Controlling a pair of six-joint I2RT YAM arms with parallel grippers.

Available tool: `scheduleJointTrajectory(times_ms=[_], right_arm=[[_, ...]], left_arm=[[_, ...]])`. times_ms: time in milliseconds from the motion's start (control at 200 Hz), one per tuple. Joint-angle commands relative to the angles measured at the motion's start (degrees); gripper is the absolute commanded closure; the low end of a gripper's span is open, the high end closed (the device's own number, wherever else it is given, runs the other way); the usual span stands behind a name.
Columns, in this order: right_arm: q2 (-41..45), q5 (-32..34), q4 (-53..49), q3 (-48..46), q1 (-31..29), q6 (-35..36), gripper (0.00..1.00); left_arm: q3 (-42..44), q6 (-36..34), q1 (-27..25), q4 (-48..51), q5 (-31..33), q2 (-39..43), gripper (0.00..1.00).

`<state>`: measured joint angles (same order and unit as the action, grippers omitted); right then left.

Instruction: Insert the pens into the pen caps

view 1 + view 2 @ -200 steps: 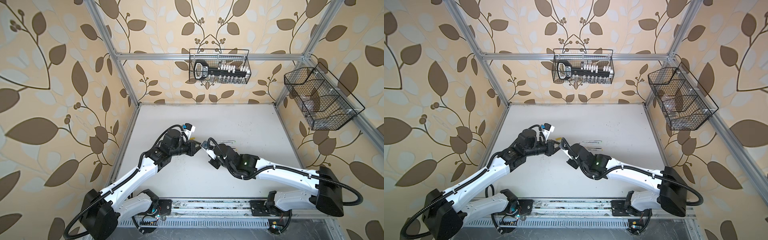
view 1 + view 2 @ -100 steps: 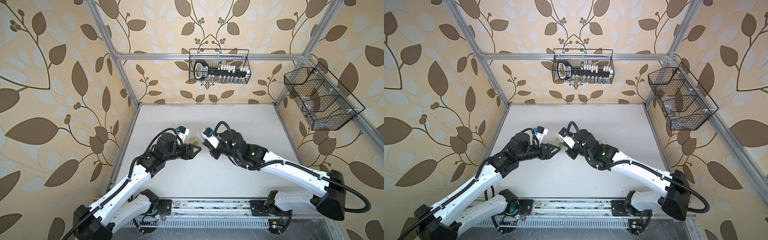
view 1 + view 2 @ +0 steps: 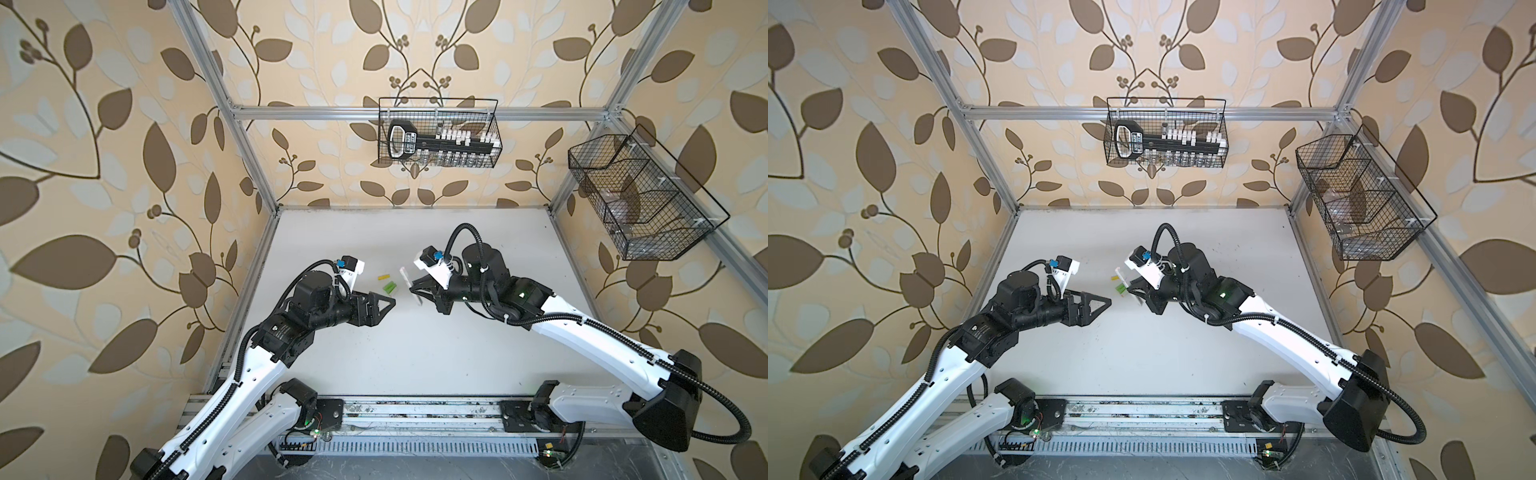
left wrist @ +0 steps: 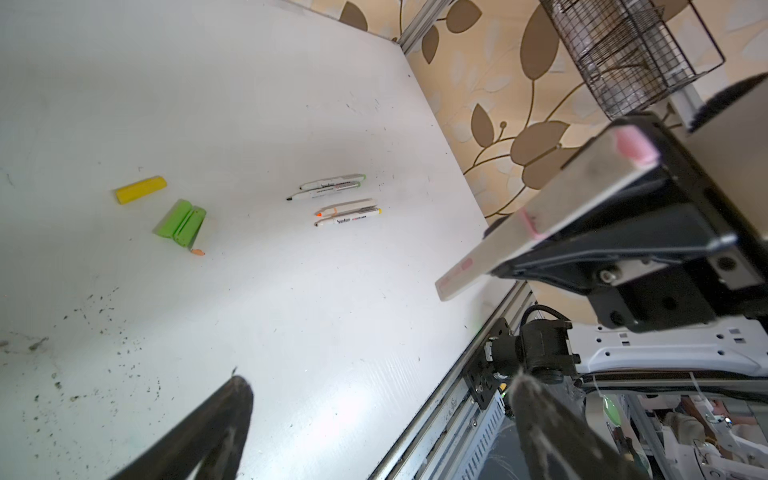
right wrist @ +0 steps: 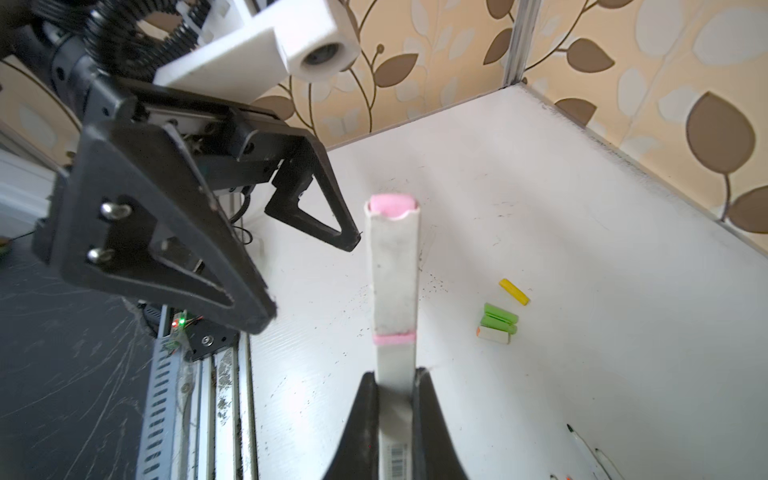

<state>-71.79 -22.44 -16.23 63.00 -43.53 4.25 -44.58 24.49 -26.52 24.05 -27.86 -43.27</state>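
1. A capped pen [image 5: 395, 270], white with a pink band and a pink end, sticks out of the right claw [image 5: 395, 376]. The claw is clamped on its barrel and the cap end points away from the claw.
2. The left claw [image 5: 311, 280] has its jaws spread wide and holds nothing. One finger [image 5: 332, 224] is just beside the pen's cap and does not touch it.
3. Two green caps [image 4: 183, 222] lie on the white table [image 4: 291, 311], side by side and touching. In both top views they sit near the right claw, between it and the left claw.
4. A yellow cap [image 4: 141, 189] lies just beside the green pair, on the side away from the right claw.
5. A short pale piece with an orange tip [image 5: 493, 335] rests against the green caps.
6. Four uncapped pens [image 4: 334, 184] lie in two pairs, well apart from the caps. In both top views the right arm hides them.
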Motion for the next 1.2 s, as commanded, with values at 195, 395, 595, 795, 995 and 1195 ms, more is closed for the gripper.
scheduleJointTrajectory(times_ms=[195,395,595,795,995,1195], right_arm=[[-1.81,-12.13,-3.07,2.31,3.78,-0.82,0.94],[-3.81,-7.4,-8.17,4.88,7.26,-0.61,0.94],[-5.02,-13.12,-9.13,5.82,11.07,-0.8,0.94],[-5.12,-26.79,-5.46,4.24,12.43,-1.82,0.93],[-4.9,-30.39,-4.86,2.74,11.77,-1.39,0.94],[-3.82,-33.35,-5.52,1.68,9.94,1.33,0.94]], left_arm=[[-5.66,-6.38,0.42,5.3,-0.97,4.28,0.01],[-6.52,-8.65,0.45,8.24,-0.36,4.95,0.01],[-6.86,-10.08,0.44,10.23,-0.97,5.58,0.01],[-7.01,-10.19,0.44,9.27,-3.72,5.85,0.01],[-7.02,-10.48,0.46,7.35,-9.0,4.65,0.04],[-7.16,-10.69,0.45,4.76,-14.71,3.29,0.15]])
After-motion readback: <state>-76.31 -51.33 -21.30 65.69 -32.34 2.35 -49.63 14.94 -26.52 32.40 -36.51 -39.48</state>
